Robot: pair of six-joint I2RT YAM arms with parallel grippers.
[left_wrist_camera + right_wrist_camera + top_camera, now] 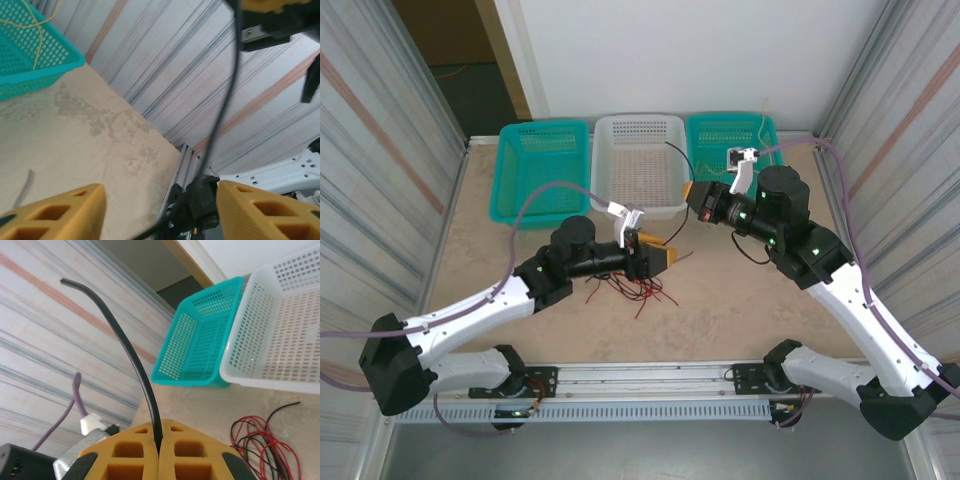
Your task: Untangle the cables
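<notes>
Fingers of my right gripper (pixel 159 434) clench a black cable (pixel 131 352); my left gripper (pixel 160 195) sits released, red cables (pixel 638 288) tangled on the table (pixel 750 300) nearby

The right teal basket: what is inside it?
A thin yellow cable lies in the right teal basket; the right arm covers its near part, so more there cannot be seen.

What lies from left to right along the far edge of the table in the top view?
left teal basket → white basket → right teal basket
</notes>
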